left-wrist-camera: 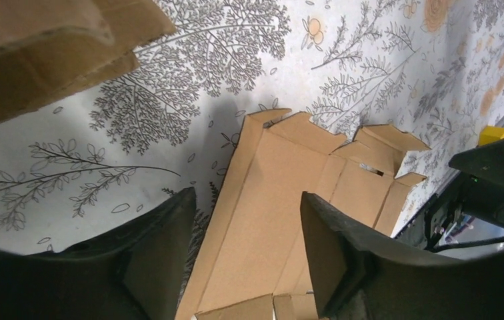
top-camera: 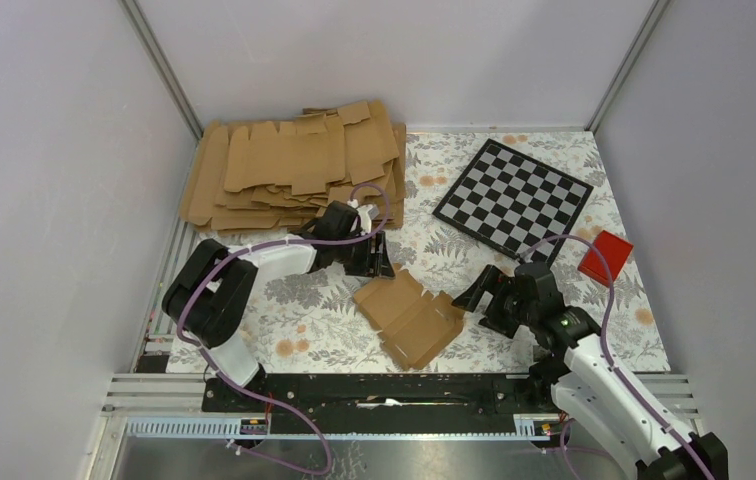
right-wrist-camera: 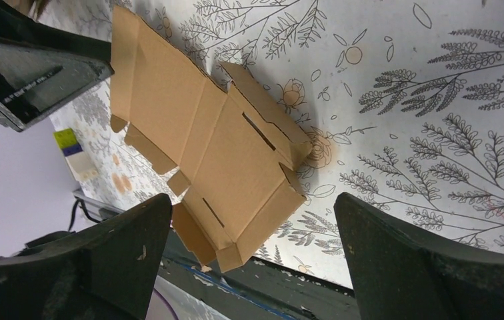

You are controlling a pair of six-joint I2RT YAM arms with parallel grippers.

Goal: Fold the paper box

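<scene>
With my left end effector (top-camera: pixel 376 264) and right end effector (top-camera: pixel 472 290) both open and empty, I'd pin the paper box (top-camera: pixel 409 318) flat, then crease one flap.

Between left end effector (top-camera: pixel 378 264) and right end effector (top-camera: pixel 470 294) — paper box (top-camera: pixel 409 318); pile (top-camera: pixel 294 165) behind.

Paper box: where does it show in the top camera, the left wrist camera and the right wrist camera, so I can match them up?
Top external: the paper box lies flat just below centre.
Left wrist: the paper box sits at lower centre, running off the bottom edge.
Right wrist: the paper box sits left of centre, from the top down past the middle.
Shared landmark: the leaf-printed table cover under it in all three views.
</scene>
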